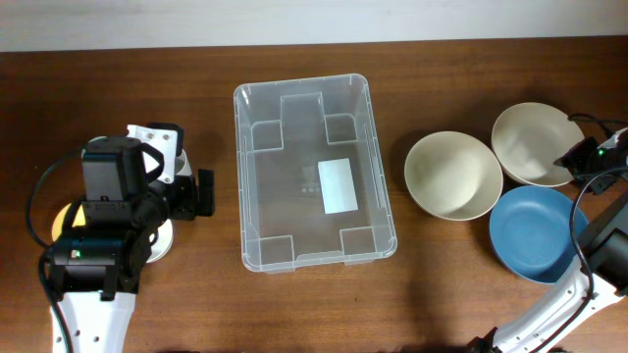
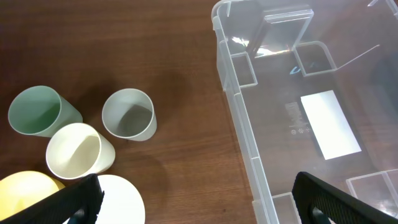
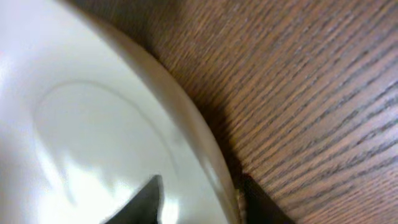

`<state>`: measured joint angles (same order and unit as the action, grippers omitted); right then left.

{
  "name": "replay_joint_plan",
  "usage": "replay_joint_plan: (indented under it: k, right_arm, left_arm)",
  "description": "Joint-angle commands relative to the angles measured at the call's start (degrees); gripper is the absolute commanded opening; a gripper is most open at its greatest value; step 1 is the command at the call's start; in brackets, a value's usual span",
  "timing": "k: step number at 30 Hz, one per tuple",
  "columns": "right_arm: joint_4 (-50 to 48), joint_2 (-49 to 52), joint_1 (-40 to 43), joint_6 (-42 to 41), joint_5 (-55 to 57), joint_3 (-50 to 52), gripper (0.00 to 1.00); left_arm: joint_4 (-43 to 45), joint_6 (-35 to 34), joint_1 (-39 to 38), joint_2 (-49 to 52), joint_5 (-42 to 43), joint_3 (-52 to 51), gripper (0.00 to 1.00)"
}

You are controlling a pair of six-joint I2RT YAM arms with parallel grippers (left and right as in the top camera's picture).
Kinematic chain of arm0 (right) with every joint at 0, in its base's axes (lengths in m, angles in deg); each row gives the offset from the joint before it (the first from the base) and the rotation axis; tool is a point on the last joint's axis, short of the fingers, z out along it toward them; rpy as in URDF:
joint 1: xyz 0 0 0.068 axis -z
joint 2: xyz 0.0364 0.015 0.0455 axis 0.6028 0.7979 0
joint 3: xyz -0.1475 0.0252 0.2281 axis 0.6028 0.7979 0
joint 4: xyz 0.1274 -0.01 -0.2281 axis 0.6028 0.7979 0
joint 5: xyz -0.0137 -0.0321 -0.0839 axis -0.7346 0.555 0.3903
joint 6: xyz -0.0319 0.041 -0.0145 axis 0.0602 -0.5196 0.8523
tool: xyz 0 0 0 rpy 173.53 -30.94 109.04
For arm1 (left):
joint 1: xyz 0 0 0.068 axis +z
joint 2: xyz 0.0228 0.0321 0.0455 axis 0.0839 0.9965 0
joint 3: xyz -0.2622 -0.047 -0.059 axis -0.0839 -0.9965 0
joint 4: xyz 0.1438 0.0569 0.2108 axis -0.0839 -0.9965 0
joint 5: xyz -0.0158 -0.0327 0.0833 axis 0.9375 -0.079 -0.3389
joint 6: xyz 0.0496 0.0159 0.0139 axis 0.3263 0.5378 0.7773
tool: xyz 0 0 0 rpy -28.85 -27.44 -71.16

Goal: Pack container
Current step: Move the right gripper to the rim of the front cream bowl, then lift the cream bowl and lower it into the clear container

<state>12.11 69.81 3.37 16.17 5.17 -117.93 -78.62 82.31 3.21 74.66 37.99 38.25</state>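
- The right claw (image 3: 200, 183) is narrow and straddles the rim of a cream bowl (image 3: 93, 124). One dark finger (image 3: 148, 198) is inside the bowl and the other sits just outside the rim, above the wood.
- The wrist view does not show whether the fingers actually press on the rim.
- From overhead, this right claw (image 1: 589, 157) is at the right edge of that cream bowl (image 1: 530, 142), the one farthest back on the right side of the tabletop (image 1: 442, 69).
- A second cream bowl (image 1: 453, 175) sits just beside it to the left. A blue bowl (image 1: 535, 233) lies in front, close against both.
- The left claw (image 2: 198, 186) is wide open, with one black finger (image 2: 81, 200) at each lower corner of its own view and nothing between them.
- It hangs over bare wood between a group of cups and the container (image 2: 280, 81).
- Nearest on its left are a grey cup (image 2: 127, 114), a cream cup (image 2: 74, 151) and a pale green cup (image 2: 37, 111), all upright and close together.
- A white plate (image 2: 121, 199) and a yellow dish (image 2: 25, 190) lie at the bottom edge of that view.
- The container (image 1: 280, 196) stands in the middle of the tabletop between the two arms, only a narrow gap from the nearest bowl. It is open on top and holds nothing, and a white label (image 1: 339, 186) shows on its base.
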Motion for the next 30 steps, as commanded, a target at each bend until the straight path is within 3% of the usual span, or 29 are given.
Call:
replay_joint_plan:
  k: [1, 6, 16, 23, 26, 30]
  right_arm:
    - [-0.2, 1.03, -0.31, 0.02, -0.31, -0.22, 0.25]
    - [-0.37, 1.03, -0.31, -0.17, -0.33, -0.22, 0.04]
    - [-0.39, -0.44, -0.37, -0.17, -1.6, -0.42, 0.04]
    - [1.38, -10.43, -1.09, 1.18, -20.87, -7.17, 0.04]
    - [6.4, -15.61, -4.94, 3.63, -23.67, -11.17, 0.04]
    - [11.91, -21.66, -16.72, 8.07, -22.58, -13.66, 0.04]
  left_arm:
    - [0.39, 0.92, -0.11, 0.04, 0.85, 1.42, 1.0]
    - [0.39, 0.92, -0.11, 0.04, 0.85, 1.42, 1.0]
    - [0.7, 0.92, -0.11, 0.04, 0.85, 1.42, 1.0]
    - [0.79, 0.92, -0.11, 0.04, 0.83, 1.42, 1.0]
    - [0.81, 0.94, -0.11, 0.04, 0.85, 1.42, 0.99]
    - [0.79, 0.92, -0.11, 0.04, 0.85, 1.42, 1.0]
